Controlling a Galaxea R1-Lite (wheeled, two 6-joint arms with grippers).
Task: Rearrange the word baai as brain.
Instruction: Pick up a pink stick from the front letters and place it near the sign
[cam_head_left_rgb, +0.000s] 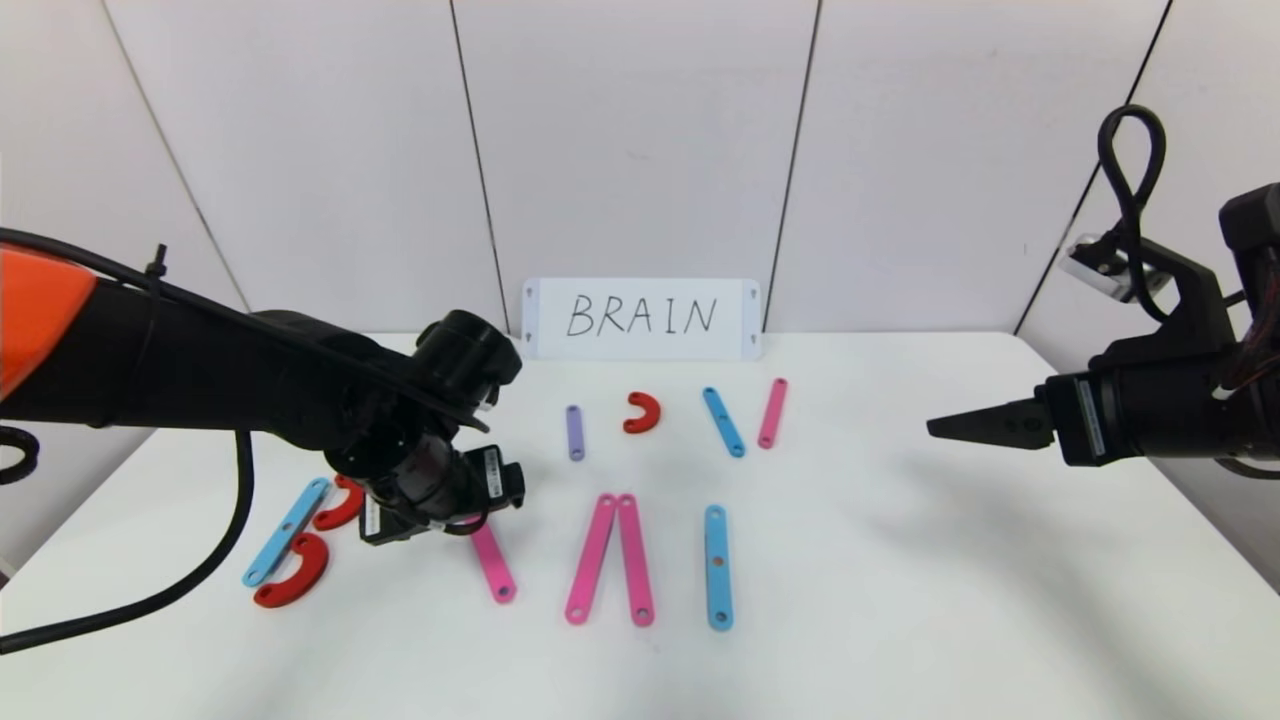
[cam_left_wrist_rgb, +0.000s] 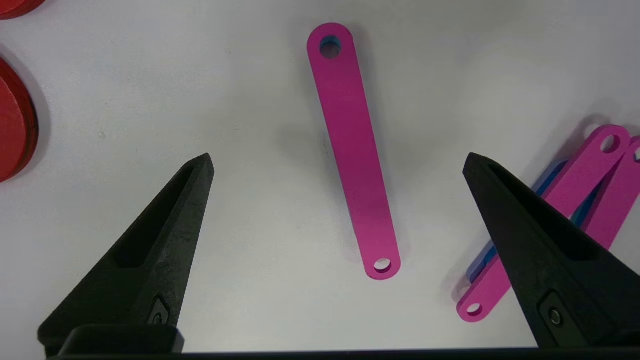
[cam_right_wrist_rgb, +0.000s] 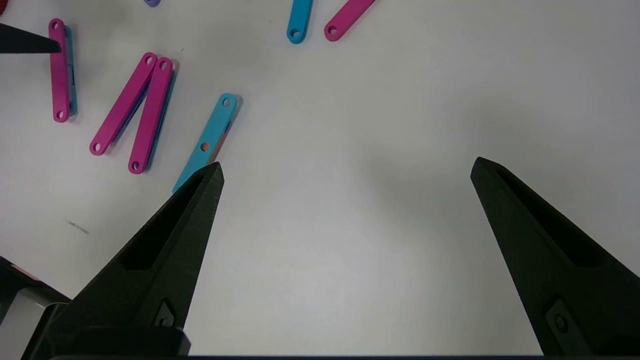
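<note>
Head view: left gripper (cam_head_left_rgb: 440, 520) is being held low over a flat pink plastic bar (cam_head_left_rgb: 494, 565) lying on the white table (cam_head_left_rgb: 900, 600), between red C-curves (cam_head_left_rgb: 295, 572) and paired pink bars (cam_head_left_rgb: 610, 558). Left wrist view: its fingers (cam_left_wrist_rgb: 165, 220) are being held apart astride that bar. Right wrist view: right gripper (cam_right_wrist_rgb: 345, 210) is being held spread, clear of pieces.
</note>
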